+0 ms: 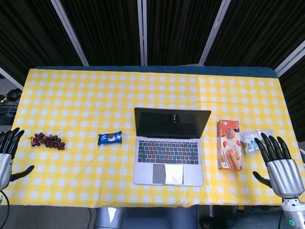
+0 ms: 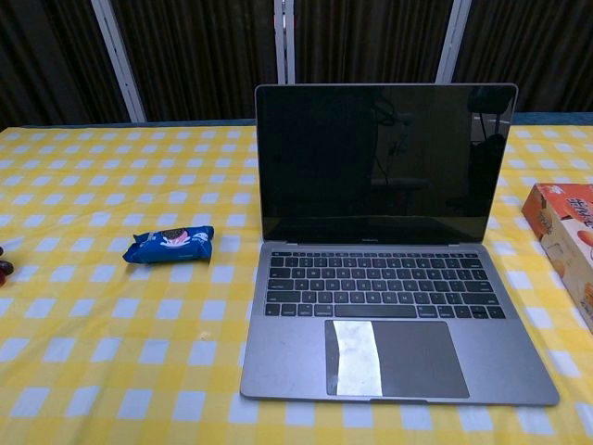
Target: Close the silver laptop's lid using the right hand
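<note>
The silver laptop stands open in the middle of the yellow checked table, its dark screen upright and facing me. A pale patch lies on its trackpad. My right hand hovers at the table's right front edge, fingers spread and holding nothing, well to the right of the laptop. At the left front edge my left hand is also spread and holds nothing. Neither hand shows in the chest view.
An orange snack box lies just right of the laptop, with small packets beyond it near my right hand. A blue snack packet and a bunch of dark grapes lie to the left.
</note>
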Tool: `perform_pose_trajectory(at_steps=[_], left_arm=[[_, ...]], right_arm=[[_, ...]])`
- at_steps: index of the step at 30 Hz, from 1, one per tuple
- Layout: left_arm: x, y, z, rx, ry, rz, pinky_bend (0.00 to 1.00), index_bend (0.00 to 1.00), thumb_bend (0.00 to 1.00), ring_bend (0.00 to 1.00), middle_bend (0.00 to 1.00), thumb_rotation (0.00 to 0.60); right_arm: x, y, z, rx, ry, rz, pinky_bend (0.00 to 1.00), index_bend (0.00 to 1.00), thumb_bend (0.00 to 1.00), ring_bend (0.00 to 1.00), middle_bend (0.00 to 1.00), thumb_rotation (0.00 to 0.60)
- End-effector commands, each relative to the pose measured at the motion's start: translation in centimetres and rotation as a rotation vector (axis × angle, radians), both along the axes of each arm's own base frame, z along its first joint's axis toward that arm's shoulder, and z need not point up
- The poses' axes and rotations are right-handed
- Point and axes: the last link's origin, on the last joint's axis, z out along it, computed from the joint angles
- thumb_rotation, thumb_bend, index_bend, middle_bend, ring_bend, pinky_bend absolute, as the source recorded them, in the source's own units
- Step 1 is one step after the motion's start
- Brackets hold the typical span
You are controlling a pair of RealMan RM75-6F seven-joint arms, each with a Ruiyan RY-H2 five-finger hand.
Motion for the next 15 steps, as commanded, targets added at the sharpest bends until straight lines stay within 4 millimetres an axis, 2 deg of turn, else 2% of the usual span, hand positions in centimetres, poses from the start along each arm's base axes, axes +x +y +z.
perform_pose_trajectory(at_steps=[1,6,9,10,12,13,14,15], left_arm=[[0.0,0.0,0.0,-0.001,0.0,0.001,0.0,0.0,0.0,0.0,0.0,0.6],[-0.1,0.1,-0.1,-0.004,0.002,0.005,0.0,0.0,0.0,0.0,0.0,0.6],[-0.1,0.3,-0.3,-0.007,0.005,0.008,0.0,0.0,0.0,0.0,0.0,0.6],[0.0,0.4,-0.3,-0.008,0.006,0.008,0.0,0.0,0.0,0.0,0.0,0.6],[0.0,0.6,-0.5,-0.01,0.011,0.011,0.0,0.0,0.0,0.0,0.0,0.6],[-0.1,0.7,-0.6,-0.011,0.013,0.013,0.0,0.0,0.0,0.0,0.0,0.6],[-0.1,0.8,-0.7,-0.013,0.016,0.018,0.0,0.0,0.0,0.0,0.0,0.6],[-0.2,0.9,-0.8,-0.014,0.018,0.023,0.0,0.0,0.0,0.0,0.0,0.6]], right_arm=[[0.0,0.0,0.0,0.002,0.0,0.0,0.0,0.0,0.0,0.0,0.0,0.6],[-0.1,-0.2,-0.2,0.01,-0.006,0.0,0.0,0.0,0.0,0.0,0.0,0.6],[0.1,-1.0,-0.4,0.03,-0.021,0.008,0.0,0.0,0.01,0.0,0.0,0.6],[0.3,-1.5,-0.4,0.038,-0.028,0.012,0.0,0.0,0.08,0.0,0.0,0.6],[1.0,-3.2,-0.3,0.061,-0.041,0.032,0.0,0.0,0.3,0.0,0.0,0.6],[1.3,-4.1,-0.2,0.072,-0.048,0.04,0.0,0.0,0.47,0.0,0.0,0.6],[1.9,-5.4,-0.1,0.096,-0.067,0.055,0.0,0.0,0.57,0.0,0.0,0.6],[2.4,-6.4,-0.1,0.119,-0.09,0.064,0.0,0.0,0.71,0.0,0.0,0.6]])
